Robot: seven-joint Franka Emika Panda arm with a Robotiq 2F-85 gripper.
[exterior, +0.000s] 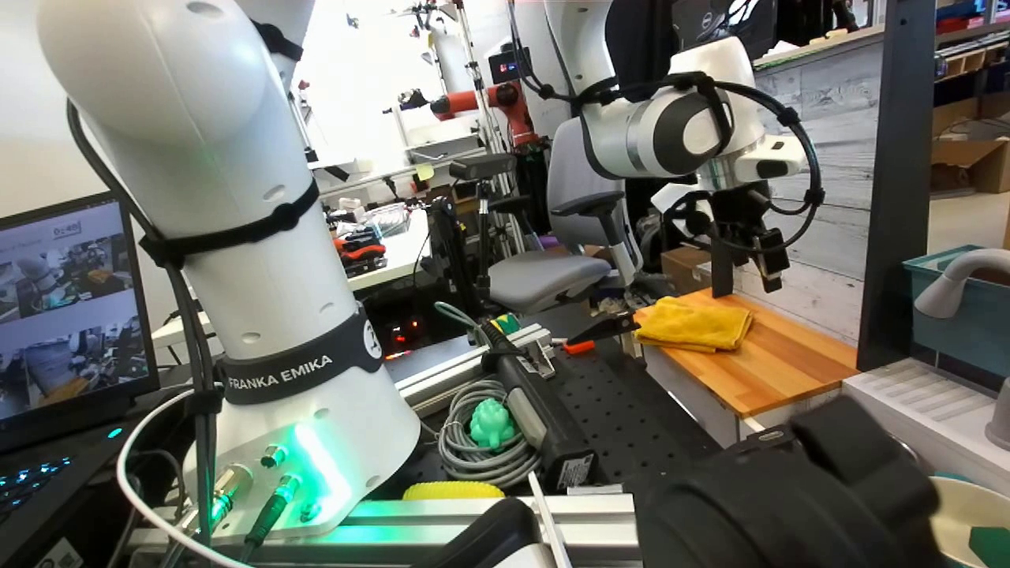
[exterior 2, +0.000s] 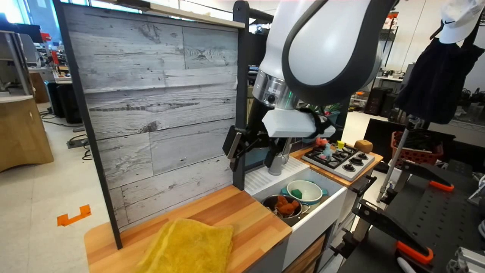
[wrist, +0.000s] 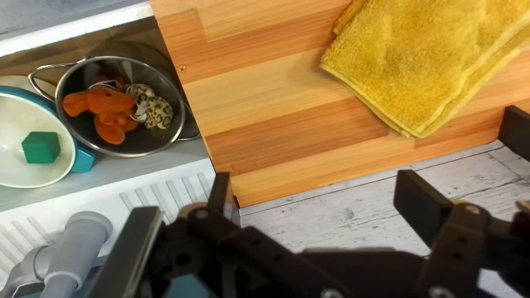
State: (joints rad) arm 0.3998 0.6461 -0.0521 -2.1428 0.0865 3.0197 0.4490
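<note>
- In an exterior view: your end effector [exterior: 746,274], fingers [exterior: 722,268] spread well apart, nothing gripped; it hangs above the wooden counter [exterior: 789,379].
- There also: yellow towel [exterior: 694,325], one, folded, lying on the counter's left end, below and left of the fingers, not touched.
- Lettering there: "FRANKA EMIKA" on the black collar [exterior: 280,377] at the arm's foot. Dark box [exterior: 710,20], far right: round mark, apparently Dell. Laptop [exterior: 75,308], left: screen text too small for you to read.
- In an exterior view: towel near you on the counter; end effector beyond it and to its right, by the dark post [exterior 2: 242,68]. Wood-look panel [exterior 2: 159,94] on the far side; white sink [exterior 2: 318,223] to the right.
- Mark there: Nike swoosh on a white cap [exterior 2: 456,22], far right.
- Wrist view: counter and panel show between the fingers. Towel far right, fold edges towards you. Left: metal pot [wrist: 149,138] with soft toys [wrist: 103,101]; bowl [wrist: 25,111] with green block [wrist: 40,147]; grey tap [wrist: 80,240], near left.
- Handling, judged: move slowly; allow post, panel and tap ample room. The towel is likely limp: a thick fold, pinched squarely with light downward pressure, should hold best.
</note>
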